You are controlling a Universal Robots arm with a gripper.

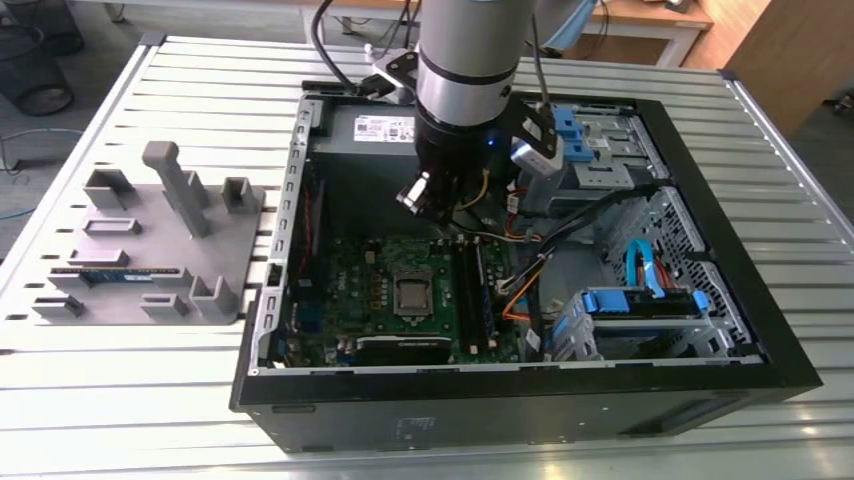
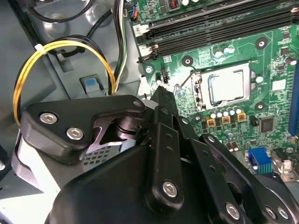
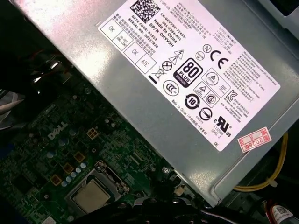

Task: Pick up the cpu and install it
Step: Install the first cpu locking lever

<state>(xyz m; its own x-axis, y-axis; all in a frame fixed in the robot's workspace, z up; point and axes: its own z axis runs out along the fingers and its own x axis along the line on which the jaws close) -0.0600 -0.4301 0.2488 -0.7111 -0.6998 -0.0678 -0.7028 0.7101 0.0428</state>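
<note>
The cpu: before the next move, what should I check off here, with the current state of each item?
1. The cpu in the socket: ok. It lies flat inside the motherboard socket in both wrist views.
2. Gripper off the cpu: ok. It is apart from the cpu, over the board's edge.
3. Socket frame latched: cannot tell.
4. Yellow cable clear of the gripper: cannot tell. It loops close beside it.
5. Arm inside the computer case without touching its walls: ok in the exterior view.
</note>
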